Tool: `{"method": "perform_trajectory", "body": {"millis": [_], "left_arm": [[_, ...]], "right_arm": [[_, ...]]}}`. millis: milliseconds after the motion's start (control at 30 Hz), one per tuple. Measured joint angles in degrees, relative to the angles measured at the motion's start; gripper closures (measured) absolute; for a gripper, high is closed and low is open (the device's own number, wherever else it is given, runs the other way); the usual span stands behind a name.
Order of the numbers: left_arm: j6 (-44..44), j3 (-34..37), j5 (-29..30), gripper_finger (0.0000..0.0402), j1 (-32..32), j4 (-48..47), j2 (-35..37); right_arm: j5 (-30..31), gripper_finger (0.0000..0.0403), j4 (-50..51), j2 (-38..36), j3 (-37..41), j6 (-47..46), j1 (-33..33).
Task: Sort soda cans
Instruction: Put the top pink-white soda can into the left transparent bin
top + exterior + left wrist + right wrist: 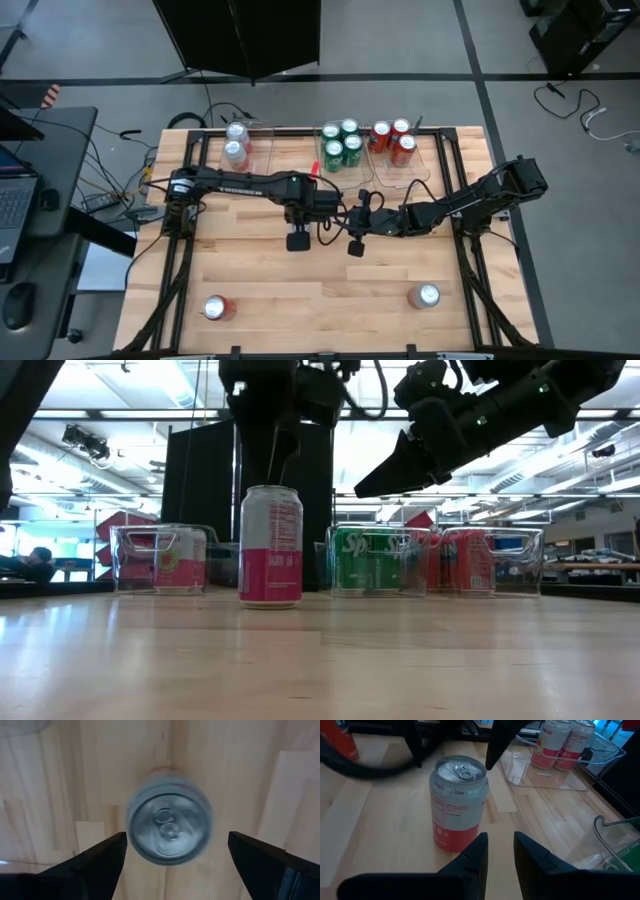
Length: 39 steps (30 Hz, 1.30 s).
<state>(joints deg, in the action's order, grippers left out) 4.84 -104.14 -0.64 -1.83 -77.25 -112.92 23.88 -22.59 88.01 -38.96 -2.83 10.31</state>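
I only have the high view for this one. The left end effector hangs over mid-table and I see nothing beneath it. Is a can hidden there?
Observer: Yes. The left wrist view looks straight down on a can, its silver top facing the camera.
Reviewer: Upright? Which colour?
Observer: Upright on the table in the low view, silver-white above and pink-red below.
Reviewer: Is it gripped?
Observer: No. The left end effector is wide open, with its fingers on either side of the can and clear of it. The right end effector waits alongside, holding nothing.
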Motion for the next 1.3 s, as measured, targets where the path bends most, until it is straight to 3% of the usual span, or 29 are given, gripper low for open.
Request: {"method": "perform_trajectory", "body": {"millis": [600,733,833,1100,1300], "left_arm": [[-0.2,9.3,-2.7,0.0052,0.8,10.3,0.0],[-0.6,9.8,-1.1,0.0082,0.7,9.8,0.0],[-3.5,8.3,0.2,0.0112,0.7,6.0,0.0],[-11.6,0.4,7.7,0.0112,2.2,-9.8,0.1],[-15.6,-4.4,9.5,0.0112,7.4,-12.9,3.6]], "right_arm": [[0.0,0.0323,0.0,0.0,0.0,0.0,0.0],[0.0,0.0323,0.0,0.0,0.0,0.0,0.0],[0.0,0.0323,0.0,0.0,0.0,0.0,0.0],[0.0,0.0323,0.0,0.0,0.0,0.0,0.0],[0.0,0.0323,0.1,0.0,0.0,0.0,0.0]]}}
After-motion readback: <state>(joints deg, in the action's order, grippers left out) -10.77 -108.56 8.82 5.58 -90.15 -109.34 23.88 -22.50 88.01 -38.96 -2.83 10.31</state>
